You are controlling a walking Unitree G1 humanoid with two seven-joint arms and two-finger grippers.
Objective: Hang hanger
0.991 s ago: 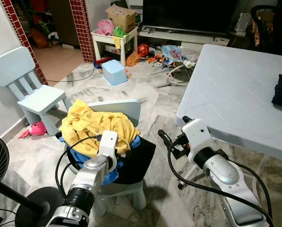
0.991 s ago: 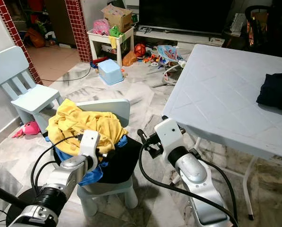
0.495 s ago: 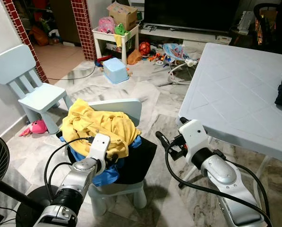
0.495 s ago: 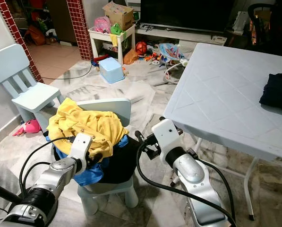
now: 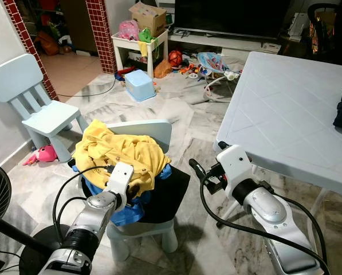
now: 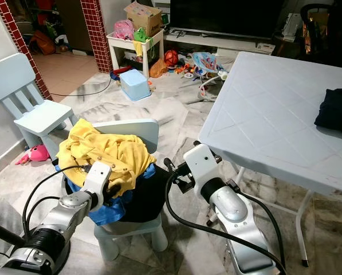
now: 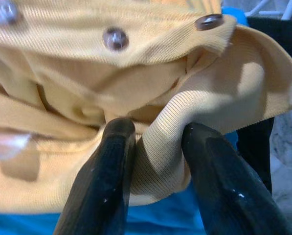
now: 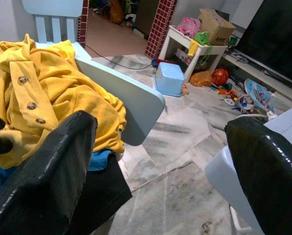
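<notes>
Small chair (image 5: 159, 133) held piled clothes: buttoned yellow garment (image 5: 122, 152) over blue and black. Left gripper (image 7: 153, 147) pinched a yellow fold; right gripper (image 8: 155, 161) spread wide.

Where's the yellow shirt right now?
Left of centre in the eye views, the yellow shirt tops the clothes pile on the small blue chair; the left gripper pinches a fold of it.

Clothes (image 5: 120, 153) on chair (image 5: 150, 133), table (image 5: 285, 109) right
</notes>
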